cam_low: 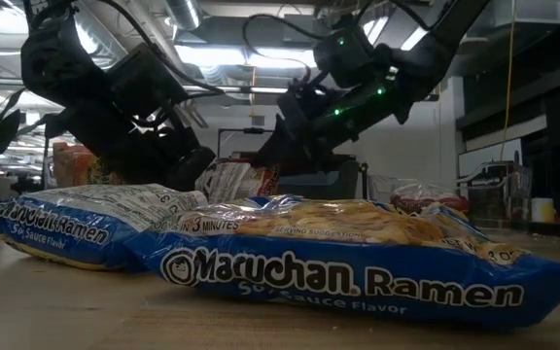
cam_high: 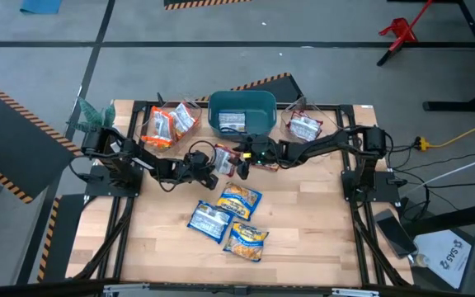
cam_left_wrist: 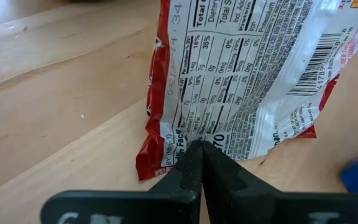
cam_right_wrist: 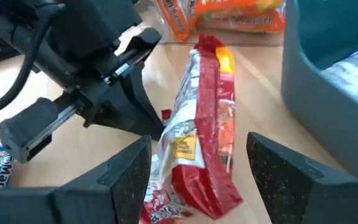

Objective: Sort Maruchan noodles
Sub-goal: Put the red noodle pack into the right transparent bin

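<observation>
Handover of a red packet at mid-counter

The left gripper is pinched closed on the edge of the red-and-white Maruchan packet, holding it on edge just in front of the teal bin. The right gripper stands partly open, its fingers straddling the packet's lower end, the long axis running away from it. Three blue packets lie nearer the counter's front. The packet's front label is hard to make out.

Red-and-white packet with black print, blue-and-yellow packets, orange packets, teal bin, pale wooden table
</observation>
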`<action>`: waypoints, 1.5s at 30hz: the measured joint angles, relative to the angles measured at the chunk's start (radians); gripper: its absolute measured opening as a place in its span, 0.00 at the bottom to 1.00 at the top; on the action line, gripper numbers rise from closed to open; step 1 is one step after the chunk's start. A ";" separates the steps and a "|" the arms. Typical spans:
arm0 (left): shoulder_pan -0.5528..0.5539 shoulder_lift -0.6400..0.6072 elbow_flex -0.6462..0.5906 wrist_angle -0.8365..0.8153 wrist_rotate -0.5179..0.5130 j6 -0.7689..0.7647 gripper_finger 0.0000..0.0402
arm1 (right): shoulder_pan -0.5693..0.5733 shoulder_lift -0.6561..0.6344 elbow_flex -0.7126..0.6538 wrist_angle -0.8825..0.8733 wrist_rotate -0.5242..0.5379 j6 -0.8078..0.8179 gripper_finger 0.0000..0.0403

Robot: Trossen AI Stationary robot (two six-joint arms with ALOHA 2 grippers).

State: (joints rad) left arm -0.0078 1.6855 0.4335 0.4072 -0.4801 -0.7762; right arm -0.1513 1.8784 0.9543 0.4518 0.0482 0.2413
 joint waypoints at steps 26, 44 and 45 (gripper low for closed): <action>0.001 0.000 0.000 0.011 -0.011 -0.003 0.00 | 0.000 0.107 0.040 0.068 -0.014 0.046 0.62; 0.002 -0.017 -0.001 0.046 0.021 0.000 0.00 | 0.001 0.104 0.076 0.018 -0.015 0.077 0.23; 0.002 -0.030 -0.002 0.044 0.042 0.000 0.00 | 0.001 0.099 0.076 0.010 -0.016 0.082 0.23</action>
State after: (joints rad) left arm -0.0059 1.6552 0.4318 0.4516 -0.4385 -0.7759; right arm -0.1501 1.9775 1.0300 0.4621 0.0324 0.3236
